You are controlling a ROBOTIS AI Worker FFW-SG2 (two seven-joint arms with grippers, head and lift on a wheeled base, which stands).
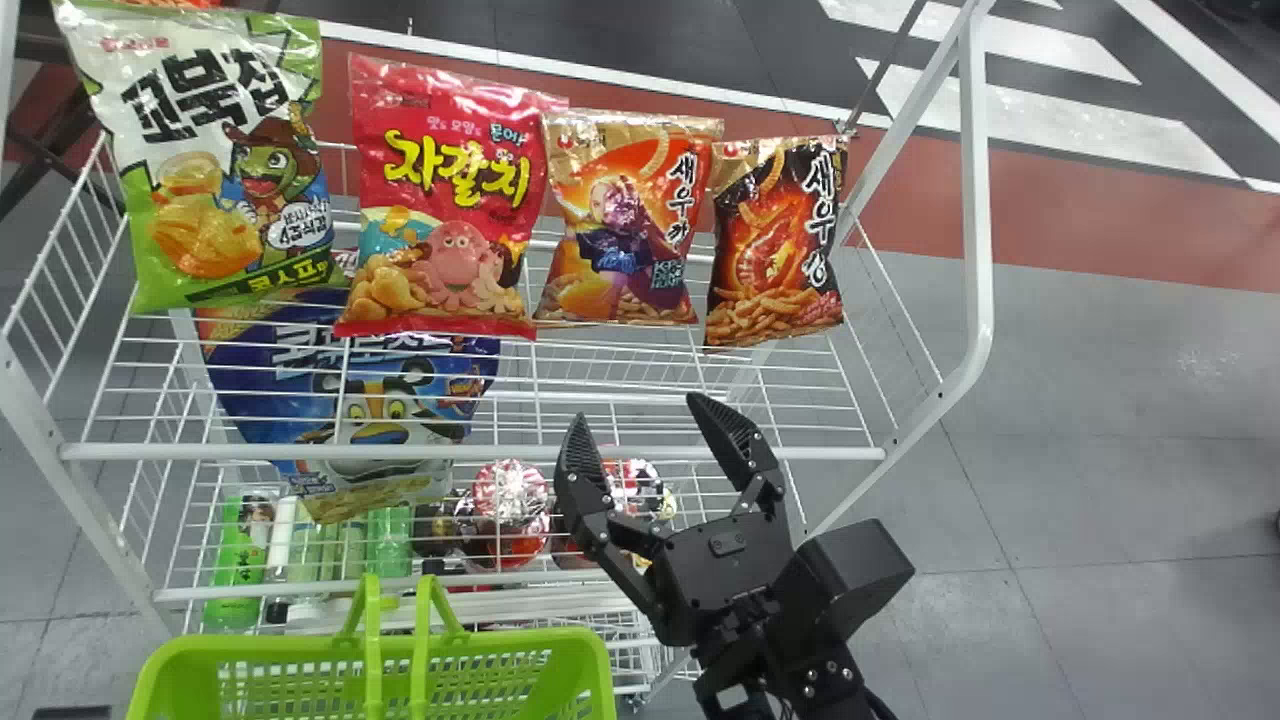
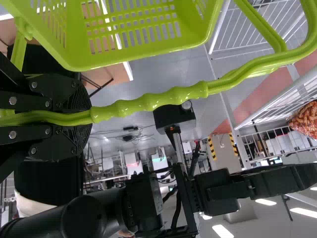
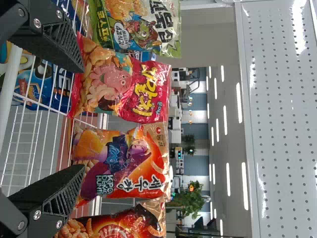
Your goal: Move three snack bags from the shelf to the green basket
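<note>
Orange bag point(image 1: 625, 230): upright on the shelf point(image 1: 480, 452), beyond the right gripper point(image 1: 636, 408) and apart from it; probably the next to be picked. Red bag point(image 1: 450, 200): beyond the same gripper, to its left; in the right wrist view the spread fingers face the region of these two. Black bag point(image 1: 775, 250): beyond and to the right. Green bag point(image 1: 215, 160): at the left end of the row. The right gripper itself is wide and holds nothing, its fingertips near the front rail. The basket point(image 1: 540, 642) lies nearer the robot, left of the right gripper; its handle point(image 2: 173, 95) runs between the closed fingers of the left gripper point(image 2: 81, 118). Farther down, left of the right gripper, are a blue bag point(image 1: 385, 410) and bottles point(image 1: 240, 560). Step in hand, as judged: approach to a bag, with none grasped. The next move calls for lining the fingers up with one bag alone, advancing until they straddle it, then closing gently. Red and orange stand close together, so a finger set off-centre could push the neighbour or catch its edge.
</note>
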